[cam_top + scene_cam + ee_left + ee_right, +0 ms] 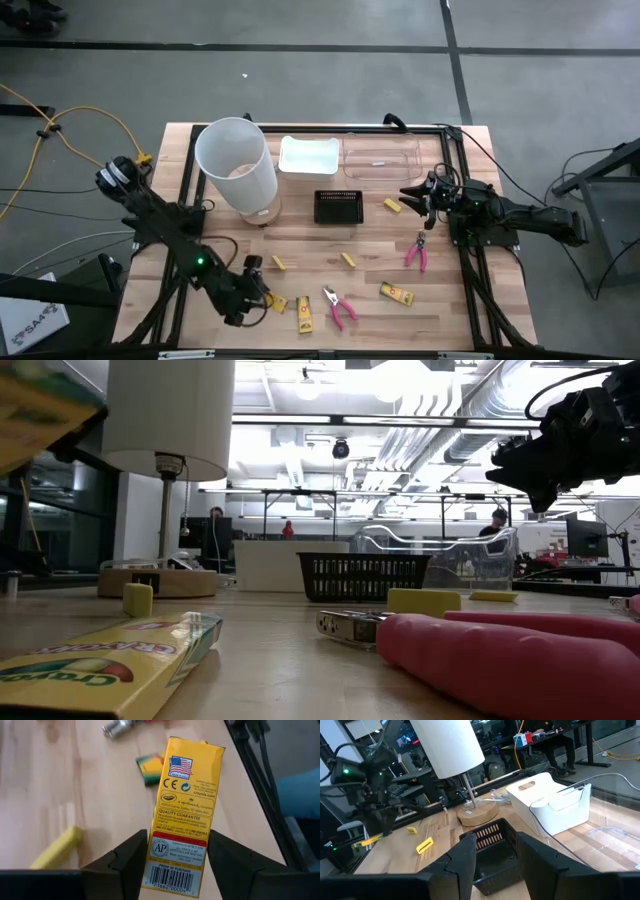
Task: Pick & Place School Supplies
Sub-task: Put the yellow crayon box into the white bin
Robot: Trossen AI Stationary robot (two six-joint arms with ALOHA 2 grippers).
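Observation:
My left gripper [262, 297] is near the table's front left, shut on a flat yellow crayon packet [182, 805], which also shows at the low view's top left [40, 410]. A second packet [303, 315] lies flat just to its right and a third packet [397, 293] further right. Two pink-handled pliers lie flat, one at the front [338, 305] and one on the right [417, 250]. Small yellow blocks [279, 263] [348, 259] [392, 205] lie on the wood. My right gripper [420, 195] is open and empty above the table, right of the black tray [338, 206]. My left gripper pinches the packet between its two fingers at the barcode end [172, 875], one finger on each long edge. The fingers lie along the packet, whose printed back faces the wrist camera. The packet is lifted clear of the table and sticks out beyond the fingertips.
A tall white cylinder [235, 165] on a round wooden base stands at the back left. A white container [308, 155] and a clear container [380, 157] stand along the far edge. A black frame [455, 150] borders the table.

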